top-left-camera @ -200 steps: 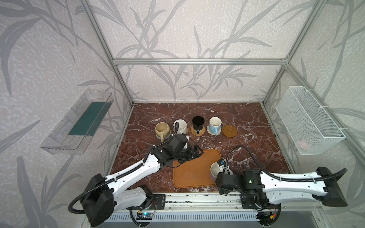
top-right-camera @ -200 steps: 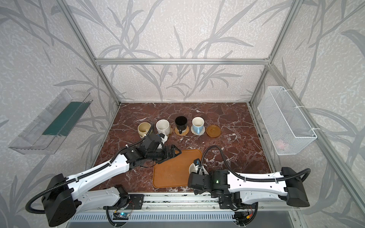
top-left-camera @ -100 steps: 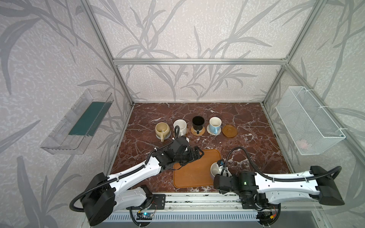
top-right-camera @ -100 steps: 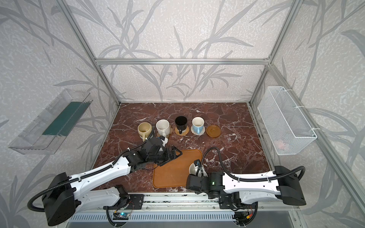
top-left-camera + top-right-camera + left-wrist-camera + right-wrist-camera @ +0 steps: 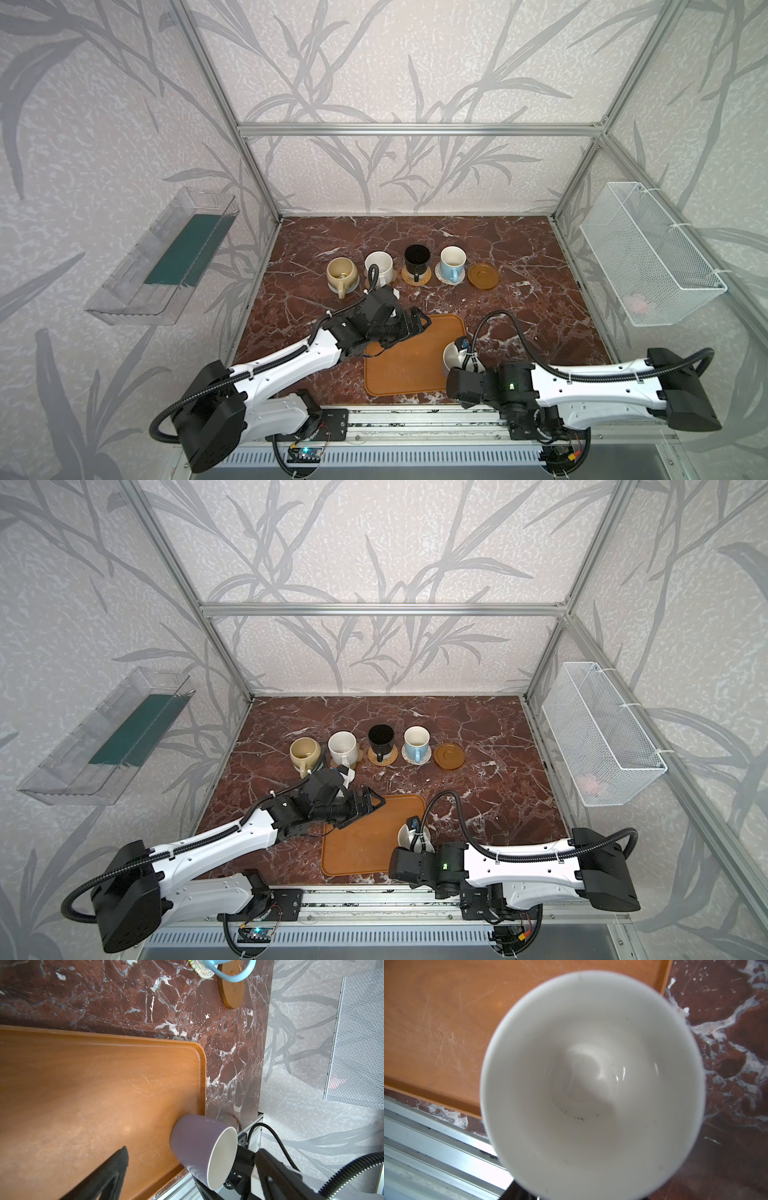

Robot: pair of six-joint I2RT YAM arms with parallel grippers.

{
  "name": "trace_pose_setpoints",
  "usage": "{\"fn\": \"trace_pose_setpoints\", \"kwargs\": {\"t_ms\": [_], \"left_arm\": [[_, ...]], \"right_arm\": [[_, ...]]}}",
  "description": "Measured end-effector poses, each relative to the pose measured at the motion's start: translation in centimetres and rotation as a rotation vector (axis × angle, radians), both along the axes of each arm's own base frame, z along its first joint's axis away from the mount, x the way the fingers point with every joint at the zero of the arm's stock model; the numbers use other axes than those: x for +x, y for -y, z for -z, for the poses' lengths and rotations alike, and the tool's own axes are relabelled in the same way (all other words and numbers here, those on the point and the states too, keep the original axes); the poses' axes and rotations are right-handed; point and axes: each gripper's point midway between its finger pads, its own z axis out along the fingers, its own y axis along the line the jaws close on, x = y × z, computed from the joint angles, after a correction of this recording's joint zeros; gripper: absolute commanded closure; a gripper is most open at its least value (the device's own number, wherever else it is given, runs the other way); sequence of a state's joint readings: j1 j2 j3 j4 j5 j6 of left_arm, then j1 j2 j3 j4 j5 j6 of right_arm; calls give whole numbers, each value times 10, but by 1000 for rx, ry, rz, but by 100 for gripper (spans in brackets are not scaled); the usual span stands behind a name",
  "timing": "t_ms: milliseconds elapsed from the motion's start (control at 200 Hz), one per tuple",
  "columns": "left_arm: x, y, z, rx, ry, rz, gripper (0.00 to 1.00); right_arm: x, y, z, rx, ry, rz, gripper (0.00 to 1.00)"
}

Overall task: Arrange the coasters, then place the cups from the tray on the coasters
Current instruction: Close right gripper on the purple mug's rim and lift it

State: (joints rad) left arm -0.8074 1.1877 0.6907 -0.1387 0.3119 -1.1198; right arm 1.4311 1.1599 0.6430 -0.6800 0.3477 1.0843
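Left jaws spread wide, I hover over the middle of the tray's far edge. Beyond, the beige cup (image 5: 341,270), speckled cup (image 5: 379,264), black cup (image 5: 417,257) and blue cup (image 5: 452,259) sit on coasters (image 5: 424,277), the wooden disc (image 5: 483,275) right of them. The lavender cup (image 5: 452,357) stands at the tray's right edge, my right jaws at its rim; pinching or not, I cannot tell.

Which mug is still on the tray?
The lavender mug, at the tray's right edge. The beige mug, speckled white mug, black mug and light blue mug stand in a row farther back, off it.
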Motion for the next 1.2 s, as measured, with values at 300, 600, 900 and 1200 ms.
{"fn": "trace_pose_setpoints", "kwargs": {"t_ms": [300,600,900,1200], "left_arm": [[0,4,1,-10,-5,3,2],[0,5,3,-6,-9,6,2],[-1,7,8,0,-21,12,2],[0,10,4,-9,-19,23,2]], "right_arm": [[0,-1,5,-7,-3,1,61],[0,-1,8,-3,-2,2,64],[0,-1,15,-30,-5,0,68],[0,-1,17,-37,-11,-2,74]]}}
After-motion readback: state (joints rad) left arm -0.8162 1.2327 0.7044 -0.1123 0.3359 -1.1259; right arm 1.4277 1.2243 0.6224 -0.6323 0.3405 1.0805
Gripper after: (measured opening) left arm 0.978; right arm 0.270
